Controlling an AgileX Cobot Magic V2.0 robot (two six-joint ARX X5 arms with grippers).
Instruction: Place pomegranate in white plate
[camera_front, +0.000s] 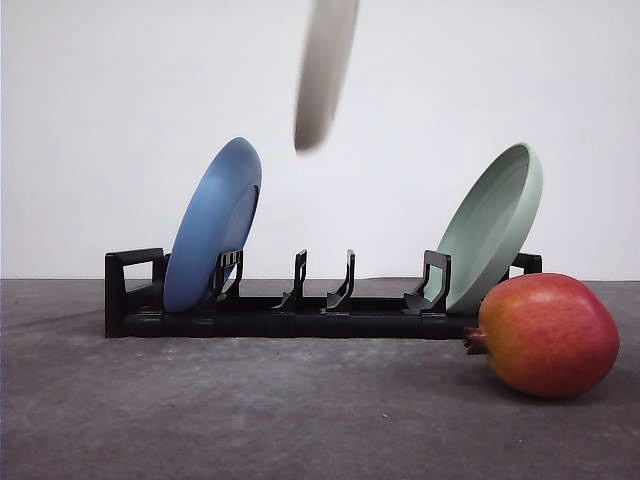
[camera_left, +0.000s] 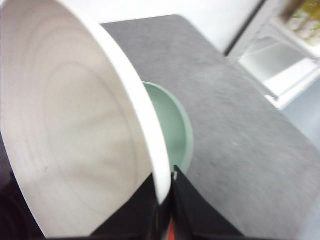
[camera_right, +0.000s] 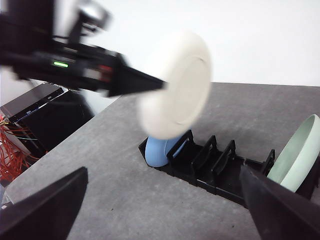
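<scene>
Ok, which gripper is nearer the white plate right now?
Left. The left gripper has its jaws clamped on the rim of the white plate, holding it in the air above the rack. The right gripper sits apart, jaws open, raised well above the table.

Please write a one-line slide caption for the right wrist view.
Left gripper holds the white plate by its rim above the black rack, blue plate and green plate racked.
</scene>
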